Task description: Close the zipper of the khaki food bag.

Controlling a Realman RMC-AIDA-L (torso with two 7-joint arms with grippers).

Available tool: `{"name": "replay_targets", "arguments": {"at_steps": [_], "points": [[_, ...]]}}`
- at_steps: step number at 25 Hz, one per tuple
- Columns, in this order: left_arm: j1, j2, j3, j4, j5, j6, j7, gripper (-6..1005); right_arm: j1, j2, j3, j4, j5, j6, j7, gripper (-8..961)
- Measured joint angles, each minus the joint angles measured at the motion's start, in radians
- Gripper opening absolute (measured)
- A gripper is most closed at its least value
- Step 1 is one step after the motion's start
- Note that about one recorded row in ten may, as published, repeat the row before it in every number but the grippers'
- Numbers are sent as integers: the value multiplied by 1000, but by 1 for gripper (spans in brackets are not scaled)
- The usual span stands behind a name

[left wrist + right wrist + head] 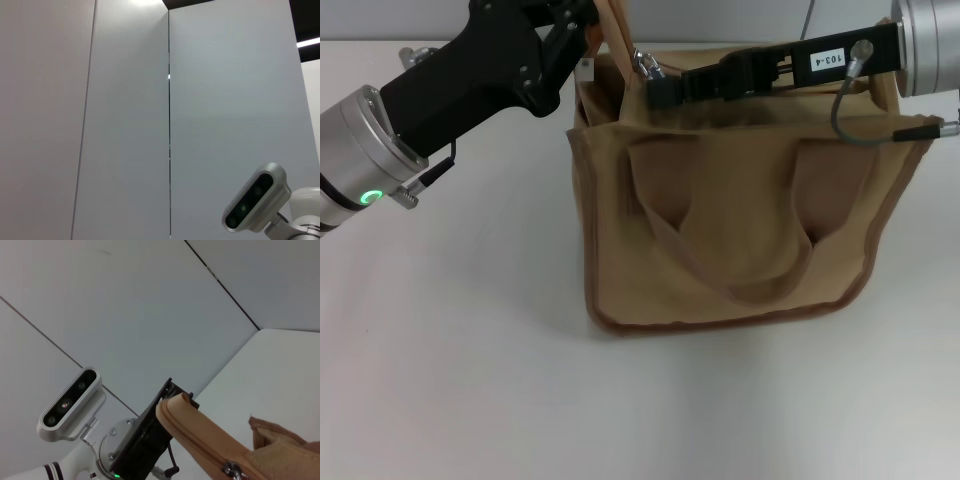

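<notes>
Here one khaki food bag (720, 240), two handles; left gripper (582, 25) fingers clamped on bag end, right gripper (655, 88) fingers on zipper (210, 450) slider.

left gripper (588, 40) fingertips cut off at top edge of head view, zipper (210, 452) cut off at edge

The white table (470, 380) lies open in front of the bag (730, 250) and to its left. Access from above to the bag's top is crowded: the left gripper (582, 25) blocks the left end, and the right gripper (655, 88) reaches across from the right.
</notes>
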Motion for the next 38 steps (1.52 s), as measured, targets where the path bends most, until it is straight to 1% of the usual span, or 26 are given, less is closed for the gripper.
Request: {"name": "replay_targets", "arguments": {"at_steps": [18, 38], "points": [[9, -2, -5, -2, 2, -15, 1, 100, -35, 1, 12, -3, 11, -12, -58, 11], [24, -2, -5, -15, -12, -38, 7, 105, -95, 1, 66, -11, 30, -28, -107, 10]]}}
